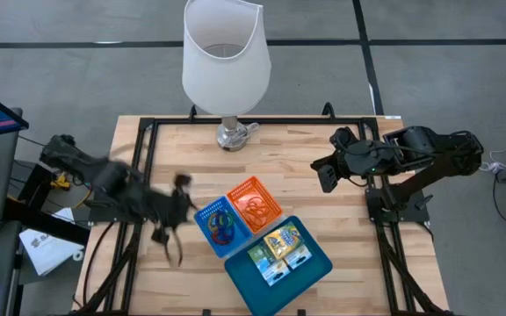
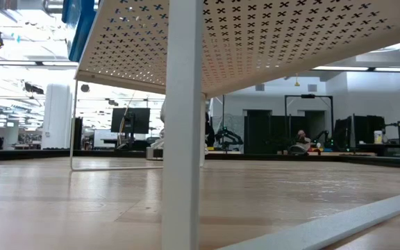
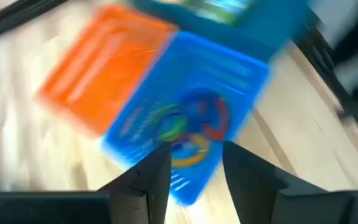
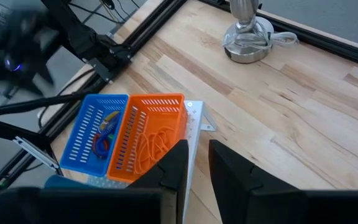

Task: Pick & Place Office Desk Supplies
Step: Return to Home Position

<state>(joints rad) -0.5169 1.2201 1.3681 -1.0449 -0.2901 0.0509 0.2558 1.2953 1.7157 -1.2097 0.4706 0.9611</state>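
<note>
Blue bin (image 1: 220, 226) and orange bin (image 1: 254, 202) sit centre frame. Left gripper (image 3: 194, 152) just left of them, parted, empty. Right gripper (image 1: 327, 173) at right, apparently slightly parted.

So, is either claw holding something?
No. The left claw is empty near the blue slotted plastic basket; the right claw is empty above the wooden table.

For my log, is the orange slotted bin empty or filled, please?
Not empty: the orange slotted plastic bin holds a tangle of orange rubber bands.
</note>
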